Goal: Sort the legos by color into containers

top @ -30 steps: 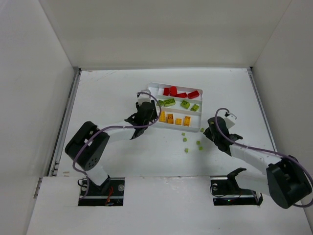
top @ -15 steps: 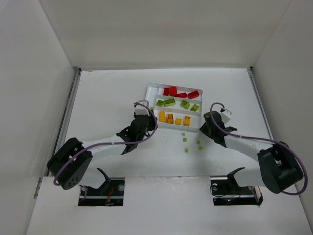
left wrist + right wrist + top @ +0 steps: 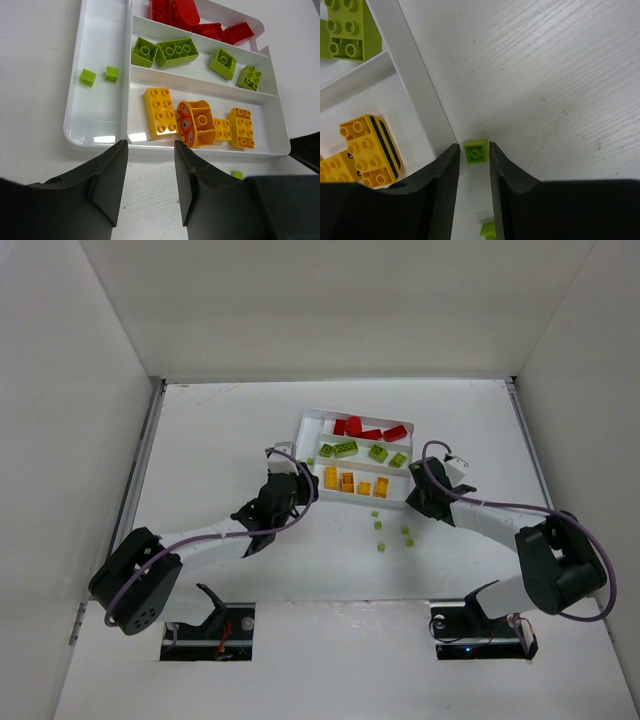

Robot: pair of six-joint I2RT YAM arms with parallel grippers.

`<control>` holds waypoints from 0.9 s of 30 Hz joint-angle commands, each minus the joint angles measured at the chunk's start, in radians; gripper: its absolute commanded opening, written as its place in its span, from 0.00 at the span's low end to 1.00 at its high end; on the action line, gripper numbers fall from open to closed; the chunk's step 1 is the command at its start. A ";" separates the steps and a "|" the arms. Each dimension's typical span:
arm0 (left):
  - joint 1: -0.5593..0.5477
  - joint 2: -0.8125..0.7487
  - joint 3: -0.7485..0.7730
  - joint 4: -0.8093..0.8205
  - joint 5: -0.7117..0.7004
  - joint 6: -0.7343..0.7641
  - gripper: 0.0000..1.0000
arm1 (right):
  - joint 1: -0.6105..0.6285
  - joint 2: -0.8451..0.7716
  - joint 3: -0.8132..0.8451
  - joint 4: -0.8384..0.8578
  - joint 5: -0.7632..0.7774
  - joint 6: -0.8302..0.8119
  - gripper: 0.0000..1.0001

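Straddling one lime stud (image 3: pixel 476 150) on the table (image 3: pixel 545 75), the right gripper (image 3: pixel 474 147) keeps its jaws narrowly parted, a sliver of table showing between stud and one finger; a second stud (image 3: pixel 489 229) lies nearer the wrist. The left gripper (image 3: pixel 150 146) has its jaws apart and empty. Just beyond them lies the tray (image 3: pixel 95 137): two lime studs (image 3: pixel 111 74) in its end slot, then four yellow-orange bricks (image 3: pixel 159 112), four lime bricks (image 3: pixel 177 52), and farthest the red bricks (image 3: pixel 175 12), too clumped to count.
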 commanded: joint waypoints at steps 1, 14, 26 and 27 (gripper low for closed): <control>0.023 -0.035 -0.020 0.058 0.022 -0.013 0.40 | 0.011 0.022 0.075 -0.049 0.002 -0.007 0.35; 0.084 -0.058 -0.045 0.062 0.070 -0.043 0.40 | 0.071 0.097 0.169 -0.141 -0.012 -0.010 0.29; 0.097 -0.046 -0.046 0.068 0.081 -0.054 0.40 | 0.129 0.140 0.134 -0.067 0.004 0.019 0.31; 0.097 -0.047 -0.048 0.068 0.081 -0.054 0.40 | 0.131 0.133 0.128 -0.063 0.005 0.019 0.27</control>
